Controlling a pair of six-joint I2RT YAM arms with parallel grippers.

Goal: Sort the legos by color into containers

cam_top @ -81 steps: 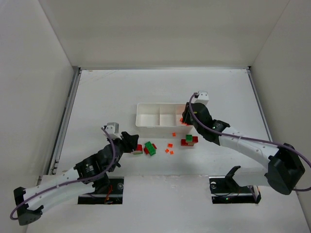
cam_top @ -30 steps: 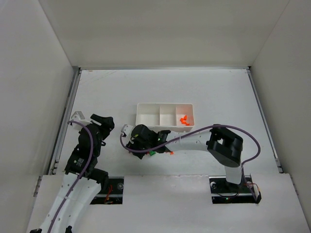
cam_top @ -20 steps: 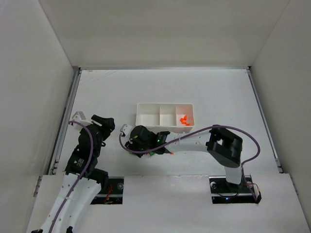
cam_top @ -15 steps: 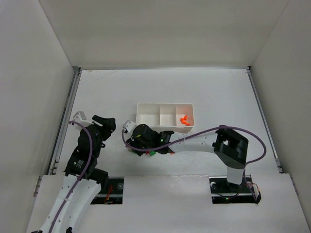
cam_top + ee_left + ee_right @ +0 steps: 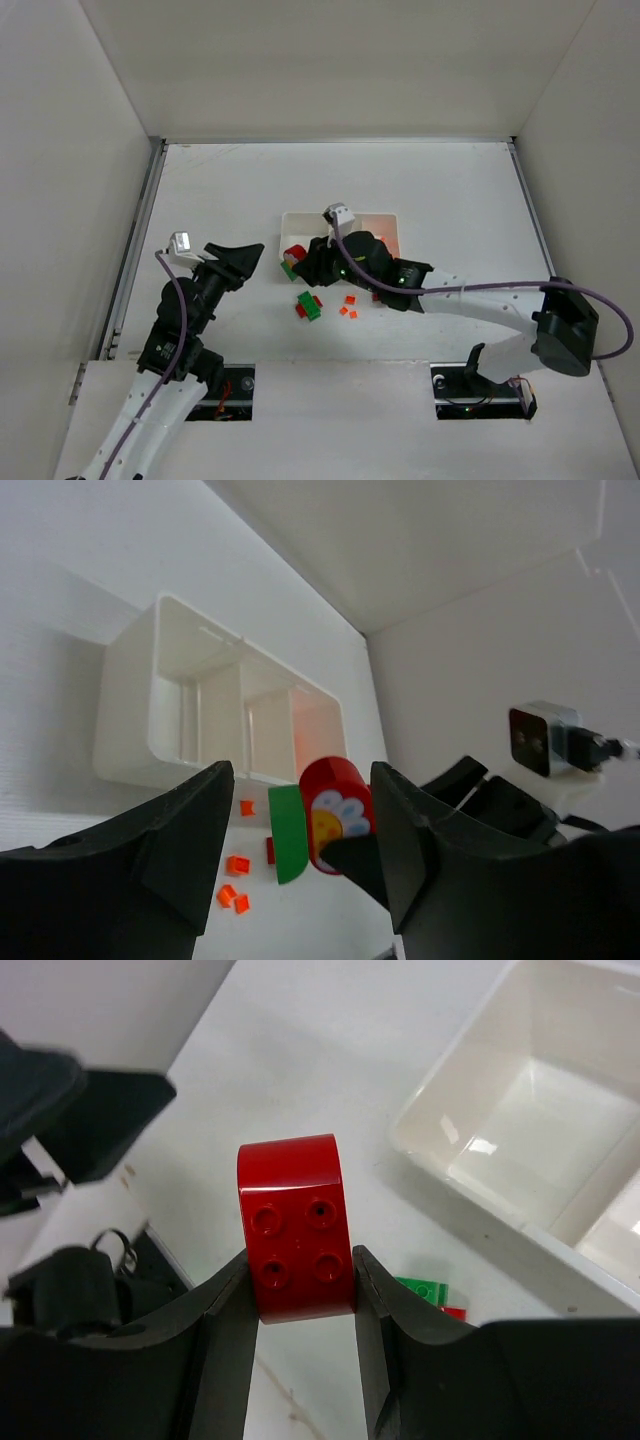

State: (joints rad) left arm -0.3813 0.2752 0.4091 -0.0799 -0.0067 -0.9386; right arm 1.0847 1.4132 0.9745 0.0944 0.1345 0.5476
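My right gripper (image 5: 294, 259) is shut on a red rounded brick (image 5: 295, 1225) and holds it above the table, just off the left end of the white three-compartment tray (image 5: 300, 222). In the left wrist view the red brick (image 5: 335, 810) has a flower print and a green piece (image 5: 288, 832) on its side. My left gripper (image 5: 247, 256) is open and empty, a little left of the held brick, jaws pointing at it. A green and red brick cluster (image 5: 308, 305) and several tiny orange pieces (image 5: 348, 305) lie on the table in front of the tray.
The right arm (image 5: 440, 290) lies across the tray's front, hiding much of it. The right compartment (image 5: 386, 226) shows an orange tint. White walls enclose the table on the left, the back and the right.
My right gripper has lifted the red brick off the pile and carried it up toward the tray's left end. My left gripper has swung right to face it.
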